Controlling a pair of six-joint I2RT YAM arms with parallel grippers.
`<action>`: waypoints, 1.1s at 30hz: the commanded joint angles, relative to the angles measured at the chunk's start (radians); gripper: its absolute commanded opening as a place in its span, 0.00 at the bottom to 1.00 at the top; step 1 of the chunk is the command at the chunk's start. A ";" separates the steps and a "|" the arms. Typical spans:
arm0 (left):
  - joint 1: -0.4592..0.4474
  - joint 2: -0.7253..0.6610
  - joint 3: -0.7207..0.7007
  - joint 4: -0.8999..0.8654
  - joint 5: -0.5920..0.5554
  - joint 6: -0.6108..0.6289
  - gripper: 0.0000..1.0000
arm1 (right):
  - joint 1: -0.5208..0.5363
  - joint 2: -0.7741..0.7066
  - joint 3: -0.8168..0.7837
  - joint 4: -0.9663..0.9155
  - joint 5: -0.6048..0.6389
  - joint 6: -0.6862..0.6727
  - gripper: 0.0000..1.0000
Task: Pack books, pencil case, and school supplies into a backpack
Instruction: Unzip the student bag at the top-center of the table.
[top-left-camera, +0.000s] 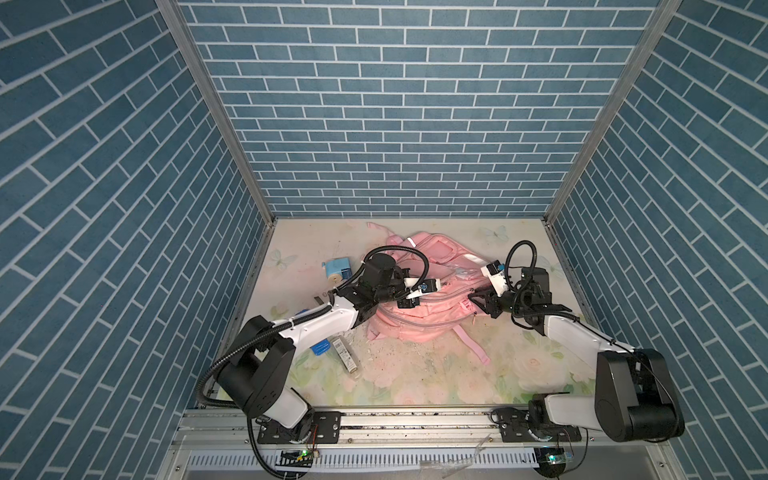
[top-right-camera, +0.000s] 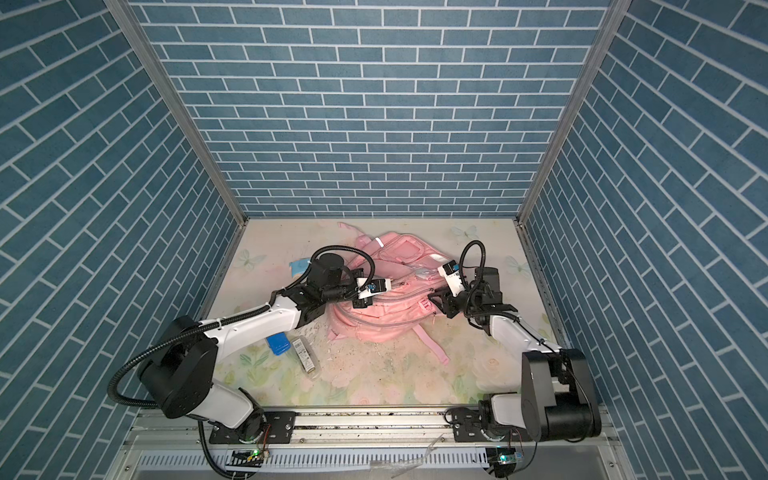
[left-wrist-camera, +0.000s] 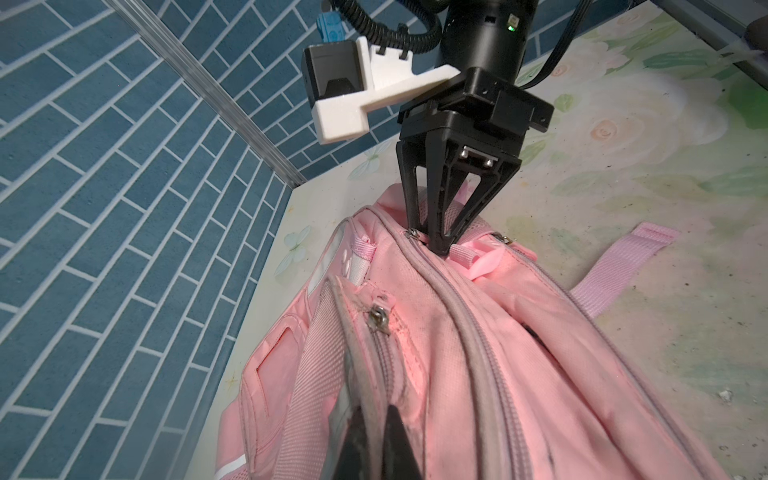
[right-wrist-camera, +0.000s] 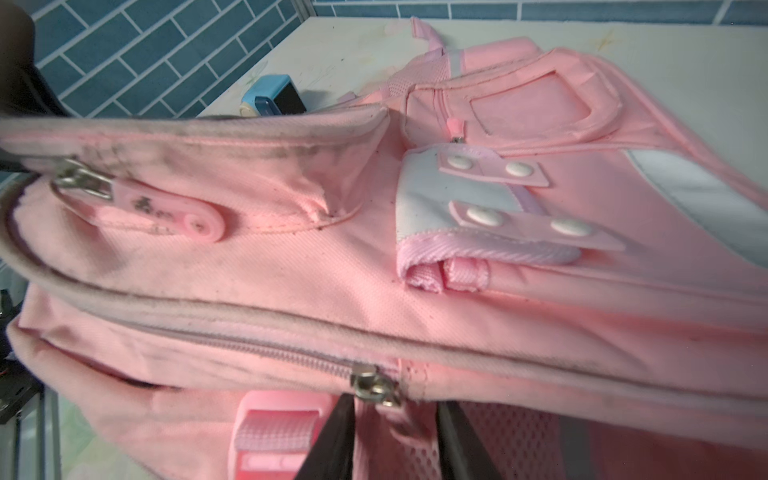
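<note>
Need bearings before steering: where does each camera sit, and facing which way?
Both top views: overhead, looking down on pale pink fabric backpack; left arm, right arm show.
Left wrist: on left arm, facing right gripper across backpack; own fingers show.
Right wrist: on right arm, facing backpack's zipper slider; own fingers show.
All share the backpack.

Both top views look down from high; wrist views face the backpack (left-wrist-camera: 457, 353) closely.

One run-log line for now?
left gripper: shut on backpack | right gripper: at zipper slider, grip unclear | pencil sharpener: on table
</note>
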 joint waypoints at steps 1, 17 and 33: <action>0.008 -0.059 0.052 0.196 0.050 -0.011 0.00 | -0.011 0.067 0.072 -0.102 -0.105 -0.129 0.34; 0.010 -0.029 0.064 0.275 0.000 -0.140 0.00 | -0.016 -0.094 -0.046 0.044 -0.084 -0.083 0.08; -0.207 -0.038 0.117 0.078 -0.370 -0.290 0.00 | -0.041 -0.192 0.074 -0.132 0.292 0.063 0.00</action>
